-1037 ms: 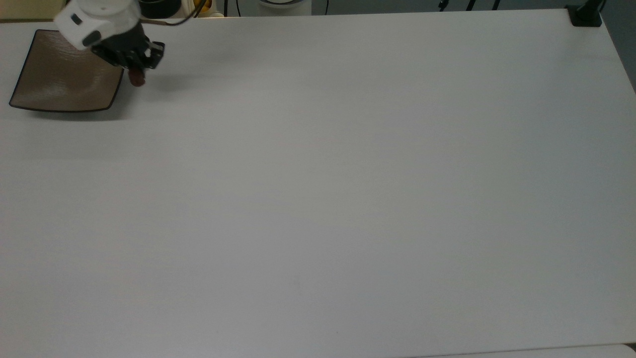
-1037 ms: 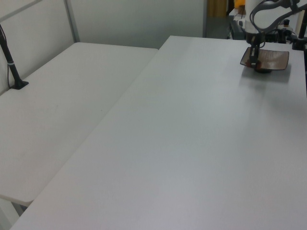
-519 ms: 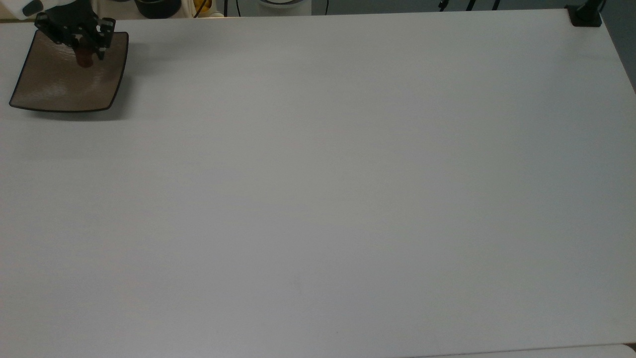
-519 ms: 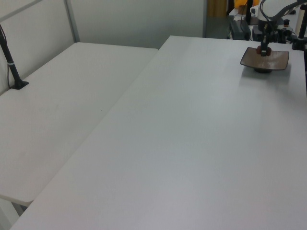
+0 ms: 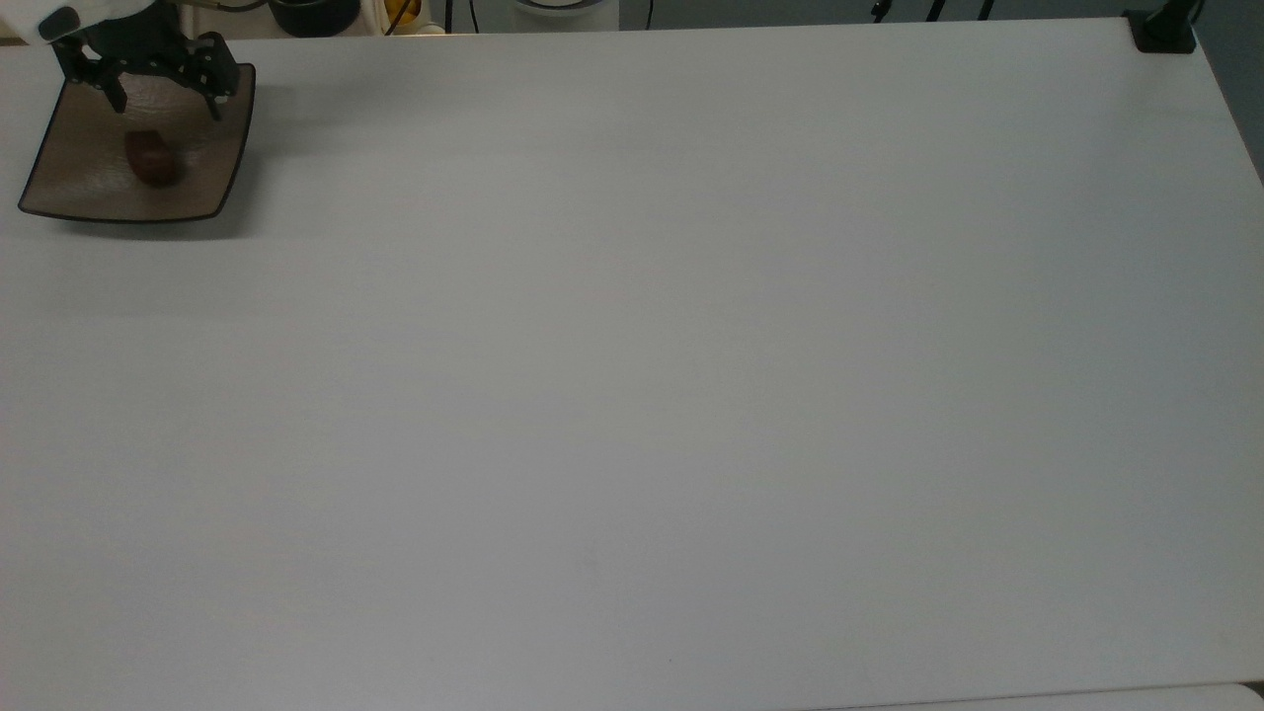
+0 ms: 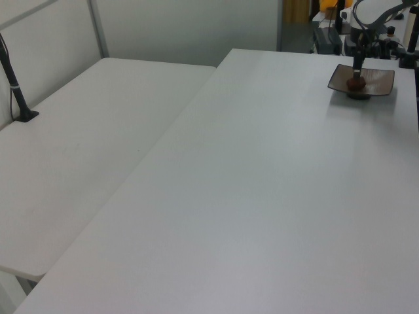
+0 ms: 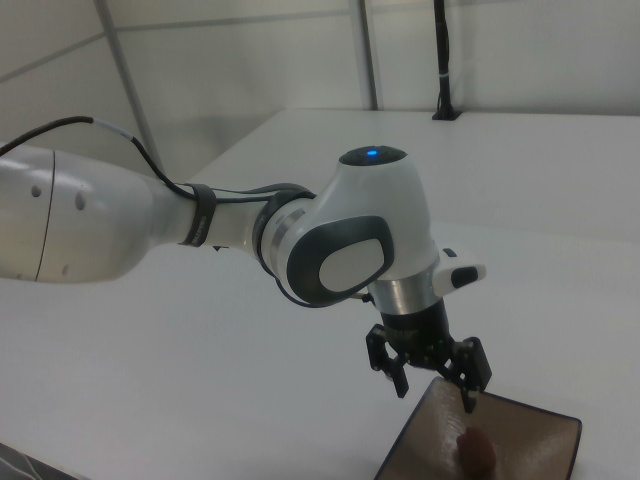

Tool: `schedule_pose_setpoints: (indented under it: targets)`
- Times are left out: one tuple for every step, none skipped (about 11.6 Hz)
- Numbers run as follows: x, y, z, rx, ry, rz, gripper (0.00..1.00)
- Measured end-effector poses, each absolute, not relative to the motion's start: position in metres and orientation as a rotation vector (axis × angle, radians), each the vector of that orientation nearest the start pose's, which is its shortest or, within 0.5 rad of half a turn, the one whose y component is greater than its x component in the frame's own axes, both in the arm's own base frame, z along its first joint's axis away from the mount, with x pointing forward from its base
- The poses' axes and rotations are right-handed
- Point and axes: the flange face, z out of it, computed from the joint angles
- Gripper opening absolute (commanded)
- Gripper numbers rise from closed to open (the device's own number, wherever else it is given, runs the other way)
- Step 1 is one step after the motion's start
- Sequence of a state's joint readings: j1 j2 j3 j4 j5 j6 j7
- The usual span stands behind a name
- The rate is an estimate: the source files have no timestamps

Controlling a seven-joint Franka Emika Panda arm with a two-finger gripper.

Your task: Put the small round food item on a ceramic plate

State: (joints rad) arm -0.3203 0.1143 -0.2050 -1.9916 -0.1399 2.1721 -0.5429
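The small round food item, a dark reddish-brown lump, lies on the square brown ceramic plate at the top view's far upper left. My gripper hangs open just above the plate's far part, with nothing between its spread fingers. In the left view the food item rests on the plate directly below the gripper. The right view shows the open gripper over the plate, with the food item beneath it and apart from both fingers.
The plate sits near the far left corner of the wide white table in the top view. A black clamp mount stands at the top view's upper right corner. A second white table adjoins on the left view's left.
My gripper carried the food item from beside the plate's right edge in the top view to over the plate, then opened. The item now lies on the plate.
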Motion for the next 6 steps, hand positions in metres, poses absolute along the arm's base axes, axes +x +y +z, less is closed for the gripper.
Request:
schedule_pose_setpoints:
  targets:
    - [0.506,-0.296,0.421,-3.295,-0.141,0.008,1.00]
    - [0.508,-0.291,0.437,-3.267,-0.084,0.014,1.00]
    - [0.512,-0.280,0.459,-3.226,-0.028,0.032,1.00]
    - [0.518,-0.260,0.487,-3.191,-0.007,0.056,1.00]
    - [0.524,-0.239,0.512,-3.177,-0.012,0.063,1.00]
    - [0.529,-0.217,0.532,-3.177,0.003,0.047,1.00]
